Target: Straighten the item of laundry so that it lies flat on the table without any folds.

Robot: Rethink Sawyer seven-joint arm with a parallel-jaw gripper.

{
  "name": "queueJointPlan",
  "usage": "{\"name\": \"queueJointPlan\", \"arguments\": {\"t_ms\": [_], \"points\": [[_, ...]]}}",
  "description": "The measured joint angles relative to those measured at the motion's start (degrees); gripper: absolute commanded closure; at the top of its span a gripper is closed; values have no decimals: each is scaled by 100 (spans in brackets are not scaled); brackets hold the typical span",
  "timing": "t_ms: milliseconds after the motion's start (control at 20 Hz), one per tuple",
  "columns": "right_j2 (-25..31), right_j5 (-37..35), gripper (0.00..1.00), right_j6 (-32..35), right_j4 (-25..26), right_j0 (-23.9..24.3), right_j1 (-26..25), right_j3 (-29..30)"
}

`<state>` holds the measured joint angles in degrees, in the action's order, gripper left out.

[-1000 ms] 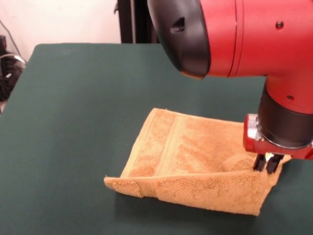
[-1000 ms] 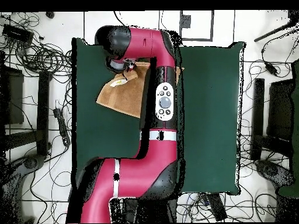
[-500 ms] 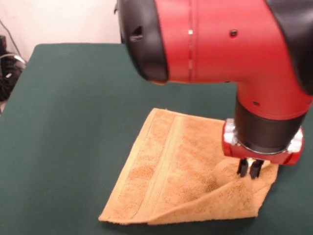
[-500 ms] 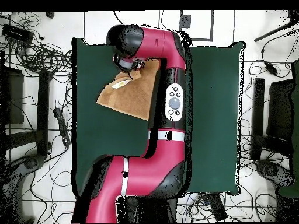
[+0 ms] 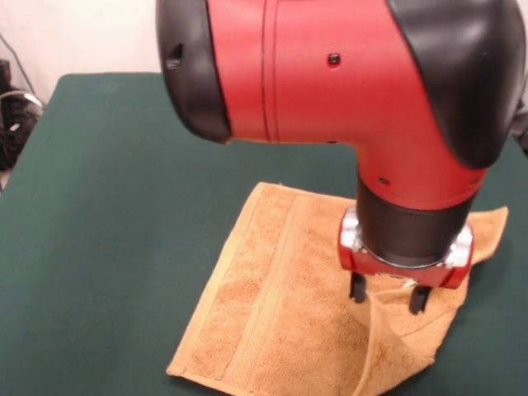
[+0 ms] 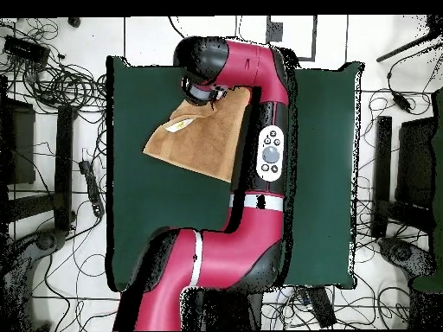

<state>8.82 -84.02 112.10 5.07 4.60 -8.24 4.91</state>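
The orange-yellow towel (image 5: 280, 305) lies spread on the dark green table (image 5: 115, 206), with a woven band running along its left side. A raised crease stands near its front right corner, and the right edge is still rumpled. My gripper (image 5: 388, 293) hangs right over that crease, open, its two black fingers (image 5: 357, 287) apart with loose cloth between them. In the overhead view the towel (image 6: 195, 143) shows a small white label, and the arm's head hides the gripper.
The red arm (image 6: 260, 156) stretches across the middle of the table (image 6: 147, 216) in the overhead view. Cables and stands lie on the floor all around the table. The towel's front corner sits close to the table's near edge in the front view.
The gripper moved left across the towel with the folded flap, which unrolled from a long front fold to a small crease. The fingers went from shut on the cloth to open.
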Motion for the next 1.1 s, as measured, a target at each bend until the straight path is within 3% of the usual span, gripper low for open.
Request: {"name": "queueJointPlan", "arguments": {"t_ms": [500,1100], "points": [[708,1,0,0,997,205,28,-109],[2122,126,0,0,3267,341,246,-117]]}}
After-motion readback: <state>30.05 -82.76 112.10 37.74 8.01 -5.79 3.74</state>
